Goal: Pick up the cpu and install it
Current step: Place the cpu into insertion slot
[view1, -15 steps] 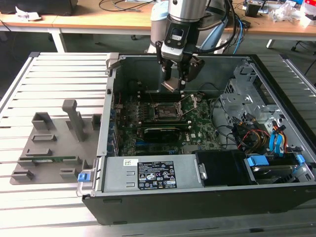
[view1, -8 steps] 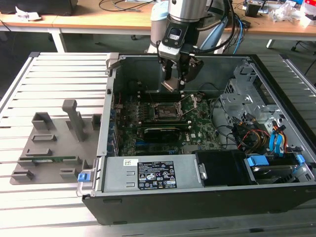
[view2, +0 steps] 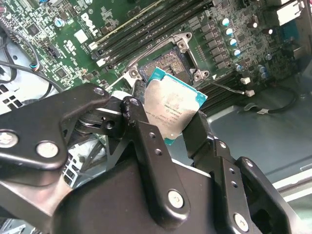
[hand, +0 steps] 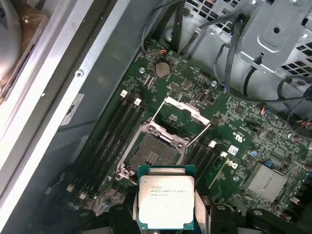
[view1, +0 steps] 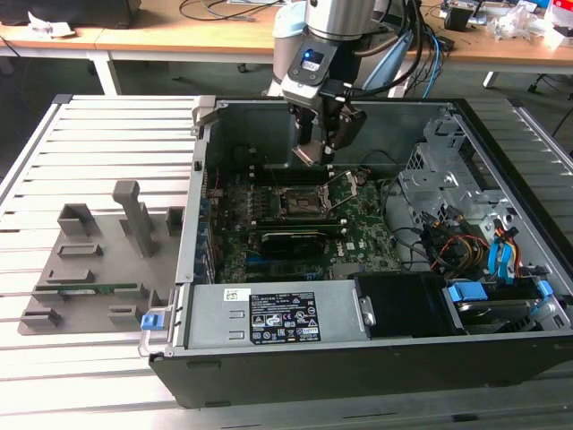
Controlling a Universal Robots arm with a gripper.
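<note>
The cpu (view2: 171, 109) (hand: 165, 197) is a flat square chip with a silvery top and a green rim, pinched by its edges between my black fingers (view2: 146, 141). My gripper (view1: 320, 148) (view2: 168, 117) is shut on it and hangs inside the open computer case, a little above the motherboard (view1: 363, 228). The black socket (view1: 300, 204) (hand: 155, 153) (view2: 168, 66) lies just below and beyond the chip, its load plate (hand: 187, 107) swung open and its contact field bare.
The case walls (view1: 201, 193) surround the board. Memory slots (hand: 114, 131) flank the socket. A grey drive cage (view1: 439, 179) and cable bundles (view1: 452, 242) sit at the exterior view's right. A grey fixture plate (view1: 98, 260) lies outside the case on the slatted table.
</note>
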